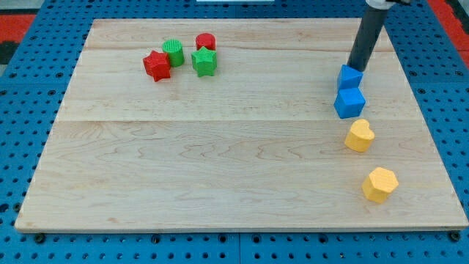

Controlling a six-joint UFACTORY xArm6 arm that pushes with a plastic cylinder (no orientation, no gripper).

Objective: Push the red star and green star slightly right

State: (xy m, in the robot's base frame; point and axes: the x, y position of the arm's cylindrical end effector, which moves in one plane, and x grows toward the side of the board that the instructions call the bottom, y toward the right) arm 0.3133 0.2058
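The red star point(157, 65) lies near the view's top left on the wooden board point(220, 154). The green star point(204, 62) lies just right of it, with a green cylinder point(174, 52) between and above them. A red cylinder point(206, 42) sits just above the green star. My tip point(356, 68) is at the view's right, far from both stars, touching the top edge of a small blue block point(349, 77).
A blue cube point(349, 103) sits just below the small blue block. A yellow heart-like block point(359, 136) and a yellow hexagon point(379, 184) lie further down the right side. Blue pegboard point(29, 88) surrounds the board.
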